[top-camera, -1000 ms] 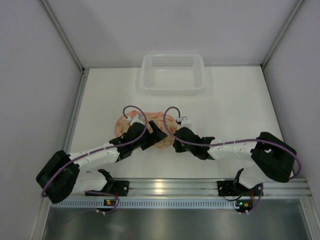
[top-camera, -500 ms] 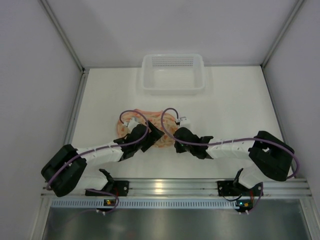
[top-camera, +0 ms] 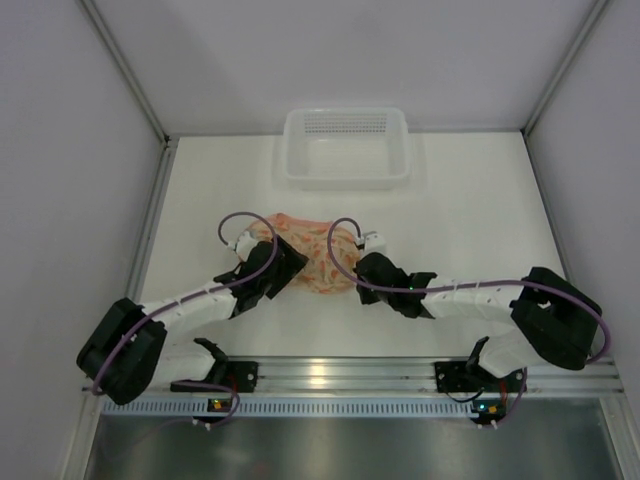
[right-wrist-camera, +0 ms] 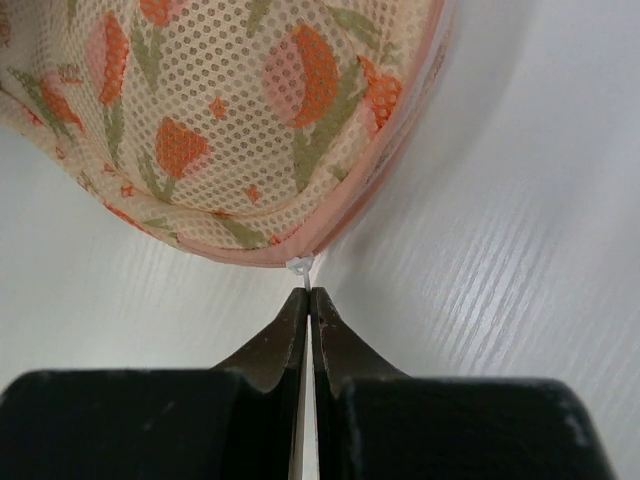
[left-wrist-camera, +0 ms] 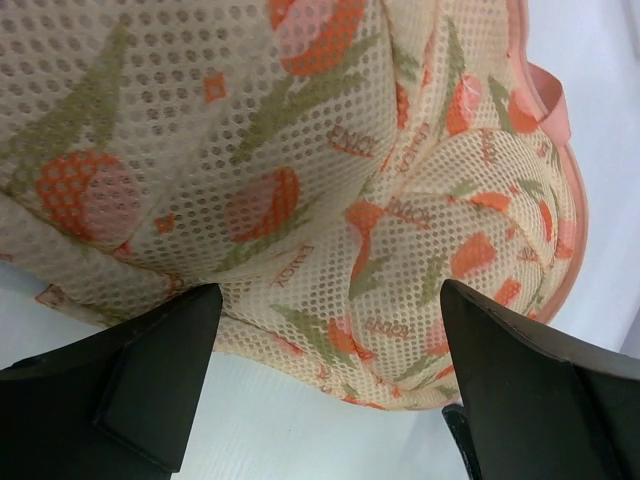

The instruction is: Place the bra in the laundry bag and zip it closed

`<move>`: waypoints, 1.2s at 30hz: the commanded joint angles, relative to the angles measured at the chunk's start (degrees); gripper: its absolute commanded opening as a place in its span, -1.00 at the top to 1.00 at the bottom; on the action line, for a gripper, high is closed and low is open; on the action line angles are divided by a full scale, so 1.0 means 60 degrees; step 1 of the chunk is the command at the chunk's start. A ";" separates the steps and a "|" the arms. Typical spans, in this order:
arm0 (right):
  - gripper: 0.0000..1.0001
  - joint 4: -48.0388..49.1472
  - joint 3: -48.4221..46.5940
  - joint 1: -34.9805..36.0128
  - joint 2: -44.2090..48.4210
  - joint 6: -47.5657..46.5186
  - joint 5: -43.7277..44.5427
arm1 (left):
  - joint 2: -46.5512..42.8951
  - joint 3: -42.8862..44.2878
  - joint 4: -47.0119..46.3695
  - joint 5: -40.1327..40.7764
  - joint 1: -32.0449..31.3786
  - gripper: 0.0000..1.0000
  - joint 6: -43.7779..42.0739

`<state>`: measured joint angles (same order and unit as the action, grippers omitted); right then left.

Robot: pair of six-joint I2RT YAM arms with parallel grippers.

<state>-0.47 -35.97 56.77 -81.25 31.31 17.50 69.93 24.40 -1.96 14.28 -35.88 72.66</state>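
Note:
The laundry bag [top-camera: 318, 255] lies mid-table, pale mesh with an orange print and coral trim. It also fills most of the left wrist view [left-wrist-camera: 300, 170] and the upper left of the right wrist view [right-wrist-camera: 230, 130]. My left gripper [left-wrist-camera: 330, 375] is open, its jaws wide apart at the bag's near-left edge, gripping nothing. My right gripper [right-wrist-camera: 308, 298] is shut on the white zipper pull [right-wrist-camera: 299, 268] at the bag's coral edge. In the top view the left gripper [top-camera: 287, 262] and the right gripper [top-camera: 352, 272] flank the bag. The bra is hidden.
A white slotted plastic basket [top-camera: 345, 148] stands at the back of the table behind the bag. Grey walls enclose the table on the left, right and back. A metal rail [top-camera: 330, 375] runs along the near edge.
The left arm has swung left and its gripper has drawn back off the bag, uncovering more of it. The right gripper has shifted slightly right along the bag's edge.

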 commanded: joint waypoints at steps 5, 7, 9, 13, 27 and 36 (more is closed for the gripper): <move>1.00 0.0733 0.0485 -0.0175 0.0153 -0.0648 -0.1287 | 0.0942 0.0165 0.0825 -0.0153 0.0895 -0.97 -0.2074; 1.00 0.1175 0.0691 -0.0146 0.0124 -0.0604 -0.1873 | 0.1219 0.0399 0.0737 -0.0474 0.1101 -0.97 -0.2818; 1.00 0.1526 0.0576 -0.0088 -0.0079 -0.0517 -0.2007 | 0.1483 0.0880 0.0722 -0.0637 0.1350 -0.97 -0.3188; 1.00 0.1558 -0.0258 0.0088 -0.0943 -0.0312 -0.2037 | 0.2230 0.1892 0.0750 -0.1558 0.1629 -0.97 -0.4519; 1.00 0.1513 -0.1901 0.0103 -0.2600 0.0011 -0.2095 | -0.1547 0.0899 0.0781 -0.2106 0.1205 -0.97 -0.1173; 1.00 0.1616 -0.1784 0.0118 -0.2498 -0.0018 -0.2286 | -0.0598 -0.0186 -0.1444 -0.1384 -0.0055 -0.97 0.1482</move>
<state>6.35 -45.12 57.01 -96.29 31.07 4.58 63.94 24.40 -2.44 4.14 -34.98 73.41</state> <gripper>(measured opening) 0.007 0.985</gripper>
